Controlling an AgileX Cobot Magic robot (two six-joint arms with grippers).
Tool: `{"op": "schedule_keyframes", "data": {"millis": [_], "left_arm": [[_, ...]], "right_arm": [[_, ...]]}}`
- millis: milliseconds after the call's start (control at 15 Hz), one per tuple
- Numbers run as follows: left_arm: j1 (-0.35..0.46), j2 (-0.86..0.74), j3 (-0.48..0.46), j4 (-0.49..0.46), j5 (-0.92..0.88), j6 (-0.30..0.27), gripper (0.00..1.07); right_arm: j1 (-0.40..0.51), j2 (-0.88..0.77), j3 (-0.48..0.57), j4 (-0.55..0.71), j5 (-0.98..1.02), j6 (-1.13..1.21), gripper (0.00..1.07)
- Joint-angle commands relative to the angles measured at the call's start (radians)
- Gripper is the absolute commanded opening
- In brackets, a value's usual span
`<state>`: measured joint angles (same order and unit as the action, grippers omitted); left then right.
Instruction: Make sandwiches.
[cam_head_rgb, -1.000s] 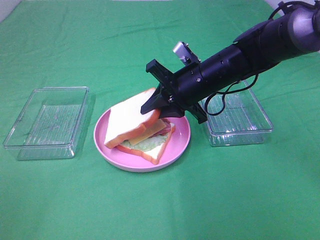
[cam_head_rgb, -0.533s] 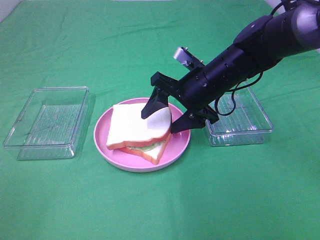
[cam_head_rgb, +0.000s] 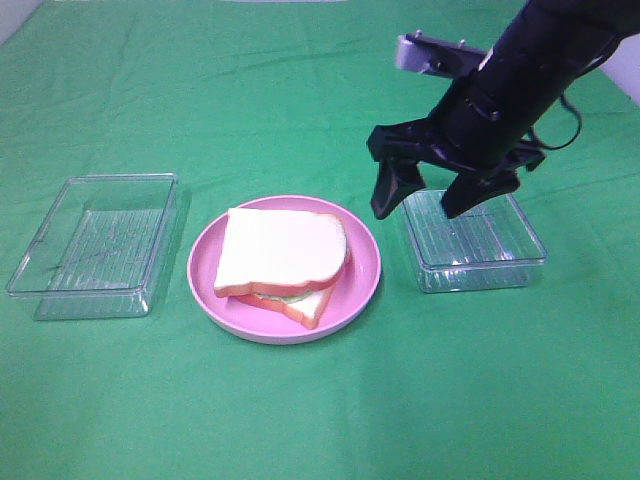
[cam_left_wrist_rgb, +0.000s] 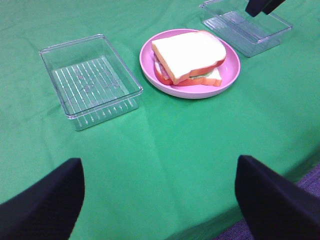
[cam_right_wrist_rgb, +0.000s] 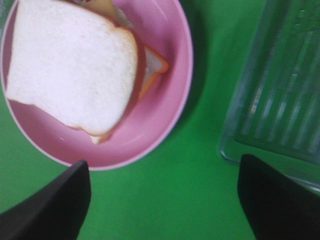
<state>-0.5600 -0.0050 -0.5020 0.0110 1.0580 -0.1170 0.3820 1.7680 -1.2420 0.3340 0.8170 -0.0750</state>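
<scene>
Hiding most filling, top bread of sandwich (cam_head_rgb: 283, 262) on plate (cam_head_rgb: 365, 268); trays (cam_head_rgb: 95, 240) bare; both grippers (cam_head_rgb: 425, 195) spread, nothing held.

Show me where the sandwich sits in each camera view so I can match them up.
Exterior high: sandwich on the pink plate, centre of the picture, between the two clear trays.
Left wrist: sandwich in the upper middle, on the plate.
Right wrist: sandwich fills the upper left, on the plate.
Shared landmark: the pink plate; the right-hand clear tray also shows in all three.
</scene>
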Motion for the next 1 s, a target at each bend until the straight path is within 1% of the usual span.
{"op": "schedule_keyframes", "data": {"millis": [67, 133, 267, 400, 467, 533, 600, 733, 800, 867, 933, 1000], "left_arm": [[-0.002, -0.008, 0.001, 0.002, -0.010, -0.001, 0.78], [-0.002, -0.008, 0.001, 0.002, -0.010, -0.001, 0.78], [-0.002, -0.008, 0.001, 0.004, -0.010, 0.002, 0.78], [-0.002, -0.008, 0.001, -0.003, -0.010, 0.037, 0.78], [-0.002, -0.008, 0.001, -0.026, -0.012, 0.071, 0.78], [-0.002, -0.008, 0.001, -0.033, -0.012, 0.084, 0.78], [-0.002, -0.008, 0.001, -0.040, -0.012, 0.097, 0.78], [-0.002, -0.008, 0.001, -0.043, -0.012, 0.101, 0.78], [-0.002, -0.008, 0.001, -0.043, -0.012, 0.101, 0.78], [-0.002, -0.008, 0.001, -0.043, -0.012, 0.101, 0.78], [-0.002, -0.008, 0.001, -0.043, -0.012, 0.101, 0.78], [-0.002, -0.008, 0.001, -0.043, -0.012, 0.101, 0.78]], "right_arm": [[0.003, -0.106, 0.001, -0.160, 0.108, 0.061, 0.76], [0.003, -0.160, 0.007, -0.200, 0.150, 0.067, 0.76], [0.003, -0.238, 0.029, -0.227, 0.185, 0.067, 0.76], [0.003, -0.377, 0.097, -0.239, 0.204, 0.067, 0.76], [0.003, -0.525, 0.215, -0.242, 0.206, 0.066, 0.76], [0.003, -0.567, 0.248, -0.242, 0.206, 0.066, 0.76], [0.003, -0.635, 0.303, -0.242, 0.207, 0.066, 0.76], [0.003, -0.816, 0.442, -0.242, 0.214, 0.066, 0.76], [0.003, -0.891, 0.499, -0.244, 0.219, 0.057, 0.76], [0.003, -0.947, 0.535, -0.244, 0.224, 0.049, 0.76], [0.003, -1.046, 0.591, -0.246, 0.226, 0.046, 0.76], [0.003, -1.232, 0.669, -0.247, 0.236, 0.032, 0.76]]}}
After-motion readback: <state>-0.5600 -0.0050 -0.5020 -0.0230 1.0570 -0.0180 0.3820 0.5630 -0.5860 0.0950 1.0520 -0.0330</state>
